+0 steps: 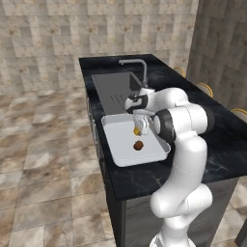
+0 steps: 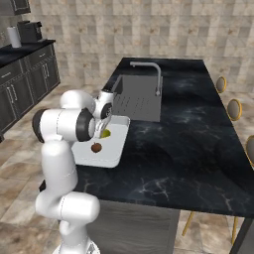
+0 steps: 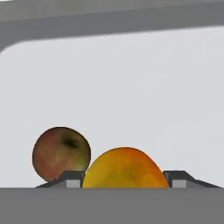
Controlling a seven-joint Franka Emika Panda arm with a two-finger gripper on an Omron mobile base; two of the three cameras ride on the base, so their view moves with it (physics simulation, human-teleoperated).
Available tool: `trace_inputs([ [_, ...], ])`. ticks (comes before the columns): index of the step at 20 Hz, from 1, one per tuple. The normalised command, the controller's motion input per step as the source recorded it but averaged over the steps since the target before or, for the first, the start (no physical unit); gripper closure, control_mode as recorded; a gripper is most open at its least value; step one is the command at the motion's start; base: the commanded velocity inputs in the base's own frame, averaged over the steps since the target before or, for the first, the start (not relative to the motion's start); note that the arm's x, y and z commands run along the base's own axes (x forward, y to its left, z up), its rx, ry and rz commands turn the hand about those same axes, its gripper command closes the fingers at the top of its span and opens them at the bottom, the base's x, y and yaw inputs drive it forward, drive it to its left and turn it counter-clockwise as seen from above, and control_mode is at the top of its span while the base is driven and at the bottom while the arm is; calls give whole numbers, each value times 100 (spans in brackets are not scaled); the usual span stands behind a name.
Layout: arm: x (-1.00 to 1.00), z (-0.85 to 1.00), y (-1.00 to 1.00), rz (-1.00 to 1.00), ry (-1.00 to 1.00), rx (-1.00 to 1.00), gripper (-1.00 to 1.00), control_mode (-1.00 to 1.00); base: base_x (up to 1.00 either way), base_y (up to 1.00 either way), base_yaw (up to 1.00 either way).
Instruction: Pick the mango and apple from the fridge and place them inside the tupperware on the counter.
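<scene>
Gripper [image 3: 124,183] clamped on mango [image 3: 125,168], held low over tupperware [image 1: 120,140] for release; apple [image 3: 61,154] already lies inside, beside the drop spot

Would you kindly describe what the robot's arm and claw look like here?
The arm is glossy white, built of thick rounded segments with dark grey bands at the joints. Its claw has a white body with a dark section and two small dark fingertips.

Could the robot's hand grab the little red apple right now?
Probably not yet. The gripper is shut on the mango above the tupperware, so its fingers are full. The apple lies uncovered in the tray close by; once the mango is let go, the way looks free.
</scene>
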Motion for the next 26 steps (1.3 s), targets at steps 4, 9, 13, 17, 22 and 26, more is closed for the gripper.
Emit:
trace_inputs([
  [4, 18, -45, 9, 3, 0, 0, 100, -100, 0, 0, 0],
  [9, 5, -48, 10, 1, 0, -2, -100, -100, 0, 0, 0],
  [13, 0, -22, 1, 0, -1, 0, -100, -100, 0, 0, 0],
  [17, -2, 6, 0, 0, -6, 0, -100, -100, 0, 0, 0],
  [22, -13, 44, 0, -1, -22, 0, -100, -100, 0, 0, 0],
  [26, -30, 63, 0, -1, -21, 0, -100, -100, 0, 0, 0],
])
